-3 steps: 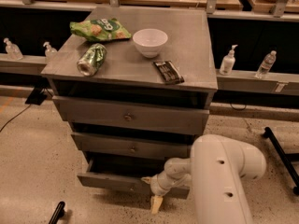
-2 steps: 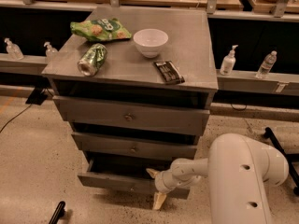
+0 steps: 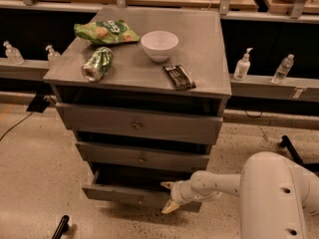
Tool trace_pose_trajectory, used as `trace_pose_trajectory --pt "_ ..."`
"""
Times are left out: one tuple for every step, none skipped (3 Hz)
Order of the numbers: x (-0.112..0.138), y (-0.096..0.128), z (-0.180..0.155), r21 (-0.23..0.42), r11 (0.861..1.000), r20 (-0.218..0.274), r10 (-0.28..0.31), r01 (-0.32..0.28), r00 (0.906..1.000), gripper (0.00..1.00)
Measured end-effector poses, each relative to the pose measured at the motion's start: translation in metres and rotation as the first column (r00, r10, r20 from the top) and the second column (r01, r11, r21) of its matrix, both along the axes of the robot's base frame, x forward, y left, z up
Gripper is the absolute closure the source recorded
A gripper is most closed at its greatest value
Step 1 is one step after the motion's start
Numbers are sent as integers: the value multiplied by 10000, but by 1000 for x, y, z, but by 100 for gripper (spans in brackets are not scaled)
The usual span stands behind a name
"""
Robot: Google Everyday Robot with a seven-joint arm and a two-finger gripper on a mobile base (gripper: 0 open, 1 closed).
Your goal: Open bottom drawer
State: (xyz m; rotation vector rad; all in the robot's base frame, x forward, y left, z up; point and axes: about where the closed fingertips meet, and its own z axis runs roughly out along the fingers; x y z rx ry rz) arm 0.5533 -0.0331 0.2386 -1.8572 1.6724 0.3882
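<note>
The grey cabinet (image 3: 209, 78) has three drawers. The bottom drawer (image 3: 119, 194), the lowest and slimmest front, stands pulled out a little, with a dark gap above it. My gripper (image 3: 166, 197) is at the right part of that drawer's front, on the end of my white arm (image 3: 224, 183), which reaches in from the right. Its two tan fingers are spread apart, one above the other, and hold nothing. The bottom drawer's knob is not clearly visible. The middle drawer (image 3: 142, 156) and the top drawer (image 3: 135, 124) are shut.
On the cabinet top lie a green chip bag (image 3: 106, 32), a green can (image 3: 97, 63) on its side, a white bowl (image 3: 159, 45) and a dark snack bar (image 3: 179, 77). Bottles (image 3: 242, 64) stand on ledges at both sides. A black object (image 3: 61, 226) lies on the floor at the lower left.
My arm's body has shifted to the right and the gripper has risen slightly along the bottom drawer's front. The drawer stays pulled out by about the same amount.
</note>
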Motion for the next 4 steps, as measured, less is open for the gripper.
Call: trace_pose_trajectory --pt "18 -4 3 689 9951 -129 -696 703 9975 55" --pt "41 -8 2 1163 9814 -407 -1490 1528 9880 85" --pt "58 -4 -7 851 9738 -452 -2074 2107 9772 100" --pt "64 12 -27 168 9722 -290 -2331 2337 9720 100"
